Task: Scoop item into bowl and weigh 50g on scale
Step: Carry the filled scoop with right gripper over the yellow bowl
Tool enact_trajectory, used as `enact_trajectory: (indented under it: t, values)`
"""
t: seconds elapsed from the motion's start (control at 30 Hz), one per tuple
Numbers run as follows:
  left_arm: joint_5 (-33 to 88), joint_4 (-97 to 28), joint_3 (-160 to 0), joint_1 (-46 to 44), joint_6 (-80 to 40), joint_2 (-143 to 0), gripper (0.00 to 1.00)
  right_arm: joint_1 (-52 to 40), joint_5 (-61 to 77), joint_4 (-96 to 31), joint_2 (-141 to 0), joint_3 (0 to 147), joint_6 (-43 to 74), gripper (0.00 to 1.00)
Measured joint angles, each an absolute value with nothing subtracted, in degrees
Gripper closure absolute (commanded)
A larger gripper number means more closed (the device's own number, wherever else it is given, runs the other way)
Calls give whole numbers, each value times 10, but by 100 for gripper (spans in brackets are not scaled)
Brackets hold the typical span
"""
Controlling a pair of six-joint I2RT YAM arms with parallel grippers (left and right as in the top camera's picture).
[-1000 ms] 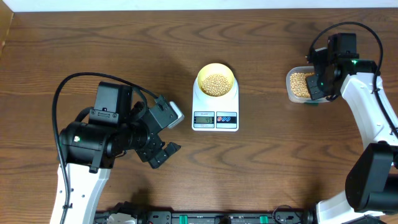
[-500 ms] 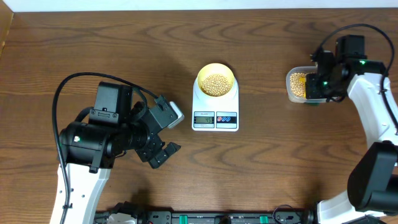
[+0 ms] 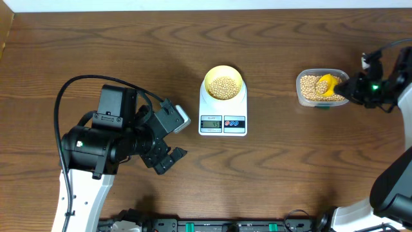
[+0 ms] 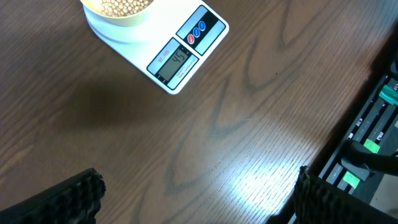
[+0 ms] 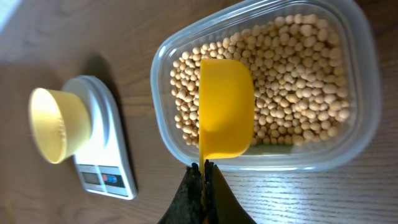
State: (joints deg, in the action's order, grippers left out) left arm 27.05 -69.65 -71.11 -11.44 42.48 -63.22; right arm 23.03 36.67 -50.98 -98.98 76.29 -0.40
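The pale-yellow bowl (image 3: 223,83) holds beans and sits on the white scale (image 3: 223,109) at the table's middle; both show in the left wrist view, bowl (image 4: 119,10) and scale (image 4: 180,56), and in the right wrist view, bowl (image 5: 57,124) and scale (image 5: 111,155). More beans (image 5: 292,87) fill a clear tub (image 3: 302,90) at the right. My right gripper (image 5: 204,168) is shut on the handle of a bright-yellow scoop (image 5: 225,106), whose cup lies over the beans in the tub; it shows overhead too (image 3: 327,86). My left gripper (image 3: 168,158) is open and empty, left of the scale.
The tub's rim (image 5: 261,163) lies between my right fingers and the beans. A rail with cables (image 4: 373,137) runs along the table's front edge. Bare wood surrounds the scale.
My right gripper has turned, uncovering the tub; the yellow scoop now shows over the beans. The left arm, bowl and scale have not moved.
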Motion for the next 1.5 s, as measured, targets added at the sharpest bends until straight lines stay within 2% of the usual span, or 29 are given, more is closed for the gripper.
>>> enact_trajectory:
  t: [0.27,0.53,0.93,1.13,1.27,1.5]
  values:
    - [270,-697,-711,-114,425,-632,1,284,473,-535,-990,763,-2,99]
    - [270,-696,-711,-114,425,-632,1,262,565,-538,-990,763,-2,99]
    - [270,-696,-711,-114,425,-632,1,85,616,-527,-990,762,24,99]
    - [270,-696,-711,-114,425,-632,1,-1,613,-457,-990,761,49,99]
    - [270,-696,-711,-114,425,-632,1,-52,592,-383,-990,761,86,99]
    - [270,-696,-711,-114,425,-632,1,-112,484,-366,-990,762,102,98]
